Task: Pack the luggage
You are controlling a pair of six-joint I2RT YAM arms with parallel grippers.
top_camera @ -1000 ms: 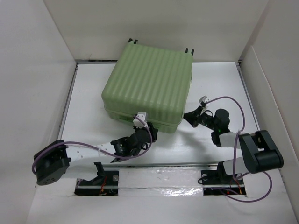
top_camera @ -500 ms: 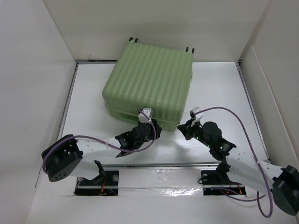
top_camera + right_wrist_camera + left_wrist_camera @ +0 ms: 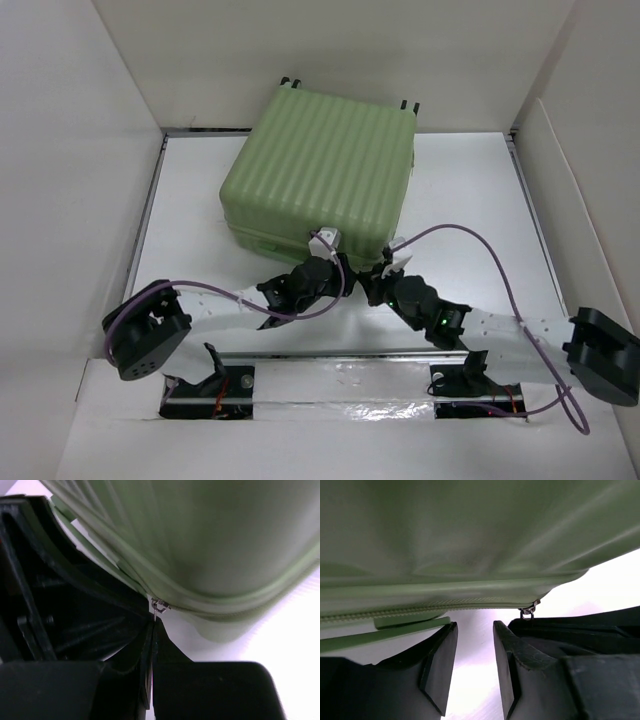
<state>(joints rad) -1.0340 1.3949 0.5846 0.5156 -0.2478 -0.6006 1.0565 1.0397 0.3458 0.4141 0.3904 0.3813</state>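
The luggage [image 3: 320, 170], a light-green ribbed hard-shell suitcase, lies closed on the table. My left gripper [image 3: 336, 264] is open and empty at the suitcase's near edge, right of its middle. In the left wrist view the gripper [image 3: 474, 630] sits just below the zipper seam of the luggage [image 3: 470, 540]. My right gripper [image 3: 379, 276] is at the near right corner, beside the left one. In the right wrist view it [image 3: 152, 624] is shut on the small metal zipper pull [image 3: 159, 605] hanging from the luggage [image 3: 225, 540]. The pull also shows in the left wrist view [image 3: 527, 612].
White walls enclose the table [image 3: 470, 200] at the back and on both sides. The two grippers are close together, almost touching, at the suitcase's near edge. A purple cable [image 3: 500, 262] loops above the right arm.
My right arm has swung left, from the suitcase's right side to its near right corner. My left gripper has moved right along the near edge.
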